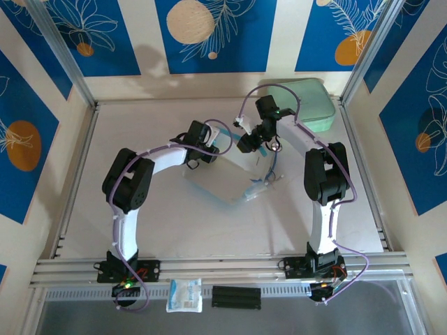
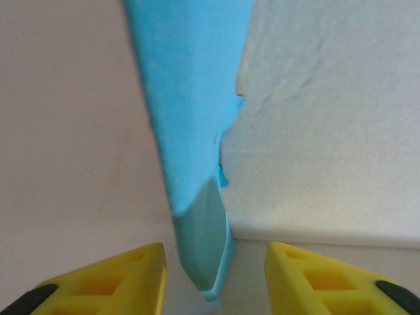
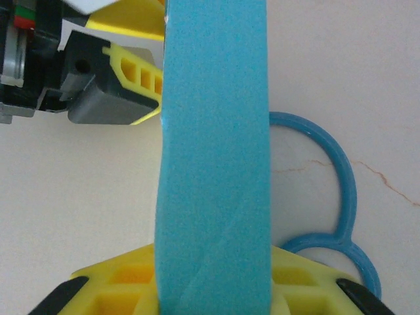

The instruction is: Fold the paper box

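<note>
The paper box lies unfolded mid-table, grey-white side up, with a light blue flap raised at its far edge. My left gripper stands open around that flap. In the left wrist view the blue flap hangs between the yellow fingers with a gap on each side, and a grey-white panel sits to its right. My right gripper is shut on the paper box. In the right wrist view a blue strip of the card rises from between that gripper's yellow fingers. The left gripper sits just beyond the strip.
A mint-green case lies at the back right corner. A small white-and-blue packet and a black block rest on the front rail. A blue cable loop lies on the table near the right gripper.
</note>
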Available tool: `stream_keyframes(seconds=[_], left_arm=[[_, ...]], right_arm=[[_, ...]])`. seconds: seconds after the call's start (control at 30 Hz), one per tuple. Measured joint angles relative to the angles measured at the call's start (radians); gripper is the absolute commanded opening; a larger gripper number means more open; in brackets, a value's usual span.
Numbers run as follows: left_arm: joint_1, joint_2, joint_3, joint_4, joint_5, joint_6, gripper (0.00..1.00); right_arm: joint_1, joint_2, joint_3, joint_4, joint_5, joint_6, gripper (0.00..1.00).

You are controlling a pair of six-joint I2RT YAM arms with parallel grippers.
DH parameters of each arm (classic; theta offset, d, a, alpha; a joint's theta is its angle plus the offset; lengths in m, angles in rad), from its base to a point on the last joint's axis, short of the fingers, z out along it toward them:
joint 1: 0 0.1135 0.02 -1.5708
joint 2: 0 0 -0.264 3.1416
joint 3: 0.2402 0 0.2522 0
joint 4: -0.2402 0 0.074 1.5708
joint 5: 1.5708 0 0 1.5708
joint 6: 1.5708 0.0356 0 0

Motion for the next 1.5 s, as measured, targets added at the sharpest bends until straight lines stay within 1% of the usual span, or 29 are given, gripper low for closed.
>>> stream_keyframes(seconds=[0.13, 0.33, 0.4, 0.47, 0.5, 0.57, 0.63, 0.73, 0.83, 0.93, 1.07, 1.17, 1.27, 1.33, 1.4, 1.5], left_arm=[[0.005, -0.017, -0.01, -0.012, 0.016, 0.0, 0.6], [0.011, -0.026, -0.014, -0.019, 0.023, 0.004, 0.61], [0.016, -0.027, -0.014, -0.023, 0.032, 0.008, 0.63], [0.021, -0.03, -0.014, -0.023, 0.046, 0.009, 0.69], [0.024, -0.035, -0.018, -0.021, 0.055, 0.008, 0.73], [0.027, -0.068, -0.053, -0.006, 0.076, 0.004, 0.87], [0.029, -0.138, -0.119, 0.012, 0.098, -0.006, 0.99], [0.031, -0.288, -0.228, 0.043, 0.137, -0.035, 0.99], [0.033, -0.457, -0.312, 0.058, 0.15, -0.078, 1.0], [0.051, -0.631, -0.378, 0.059, 0.138, -0.149, 0.99], [0.104, -0.77, -0.396, -0.008, 0.095, -0.26, 1.0], [0.126, -0.787, -0.379, -0.108, 0.058, -0.338, 0.99], [0.133, -0.761, -0.364, -0.195, 0.055, -0.391, 0.99], [0.134, -0.742, -0.364, -0.233, 0.056, -0.421, 0.99], [0.135, -0.728, -0.364, -0.254, 0.056, -0.441, 0.99], [0.144, -0.718, -0.364, -0.267, 0.055, -0.464, 0.99]], right_arm=[[0.005, -0.005, 0.0, -0.005, 0.0, -0.003, 0.23], [0.007, -0.009, 0.0, -0.012, -0.003, -0.007, 0.23], [0.007, -0.009, 0.0, -0.013, -0.005, -0.007, 0.23], [0.007, -0.009, 0.0, -0.014, -0.007, -0.011, 0.23], [0.007, -0.009, 0.0, -0.016, -0.007, -0.014, 0.23], [0.009, -0.011, 0.0, -0.016, -0.006, -0.019, 0.23], [0.014, -0.015, 0.0, -0.023, 0.002, -0.028, 0.23], [0.032, -0.023, 0.0, -0.028, 0.022, -0.048, 0.23], [0.058, -0.028, 0.006, -0.038, 0.048, -0.076, 0.23], [0.099, -0.037, 0.008, -0.043, 0.079, -0.124, 0.22], [0.176, -0.063, 0.001, -0.013, 0.114, -0.214, 0.23], [0.235, -0.1, -0.043, 0.056, 0.13, -0.272, 0.32], [0.281, -0.123, -0.089, 0.114, 0.144, -0.31, 0.4], [0.294, -0.126, -0.114, 0.142, 0.152, -0.324, 0.52], [0.297, -0.127, -0.136, 0.161, 0.159, -0.327, 0.6], [0.296, -0.141, -0.172, 0.176, 0.159, -0.318, 0.67]])
